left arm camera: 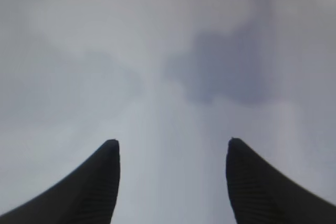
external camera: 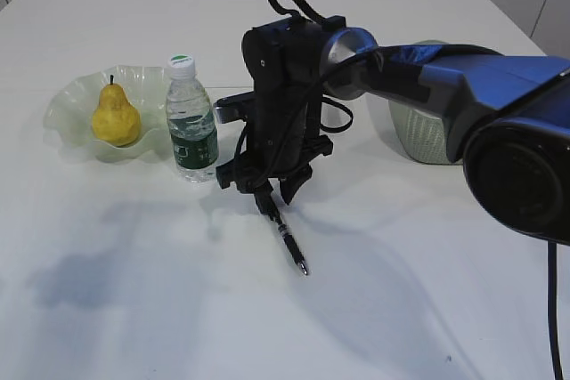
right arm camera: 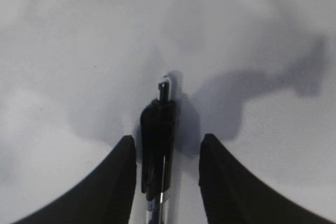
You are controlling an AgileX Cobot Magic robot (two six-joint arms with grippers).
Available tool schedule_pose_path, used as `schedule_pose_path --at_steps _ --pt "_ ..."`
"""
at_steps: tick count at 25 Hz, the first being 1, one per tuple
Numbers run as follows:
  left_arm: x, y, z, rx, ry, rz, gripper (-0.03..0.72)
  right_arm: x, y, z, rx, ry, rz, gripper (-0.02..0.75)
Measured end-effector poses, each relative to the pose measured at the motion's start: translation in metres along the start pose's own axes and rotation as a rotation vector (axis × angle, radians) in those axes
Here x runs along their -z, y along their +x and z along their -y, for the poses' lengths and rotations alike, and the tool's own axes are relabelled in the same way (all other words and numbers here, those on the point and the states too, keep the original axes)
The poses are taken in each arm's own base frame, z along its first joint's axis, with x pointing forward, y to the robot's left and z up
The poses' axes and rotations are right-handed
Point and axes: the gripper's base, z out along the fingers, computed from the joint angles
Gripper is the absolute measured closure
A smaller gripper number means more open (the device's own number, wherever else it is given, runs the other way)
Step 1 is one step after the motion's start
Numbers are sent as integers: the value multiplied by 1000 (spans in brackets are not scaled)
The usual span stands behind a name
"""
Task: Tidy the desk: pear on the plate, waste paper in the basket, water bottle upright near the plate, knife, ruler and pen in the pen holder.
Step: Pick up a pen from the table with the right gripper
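right pincer (right arm camera: 167, 166) spread around the pen (external camera: 287, 239) mid-desk (external camera: 427, 291), not pinching; left pincer (left arm camera: 173, 182) spread, empty

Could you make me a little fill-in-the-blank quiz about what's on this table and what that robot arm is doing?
1. The yellow pear sits in the ruffled green ____.
2. The water bottle stands upright with a ____ cap.
3. The right gripper has its open jaws on either side of a black ____, which lies on the desk.
4. The left gripper holds ____.

Missing words: plate; white; pen; nothing
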Motion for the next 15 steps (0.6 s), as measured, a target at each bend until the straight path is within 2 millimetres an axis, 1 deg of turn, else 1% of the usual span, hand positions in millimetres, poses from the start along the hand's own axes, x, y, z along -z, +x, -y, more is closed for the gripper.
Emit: schedule_pose_path --at_steps 3,15 --pt "0 0 0 0 1 4 241 -4 0 0 -2 1 -9 435" --pt "0 -1 0 0 4 14 241 -6 0 0 -5 3 -10 435"
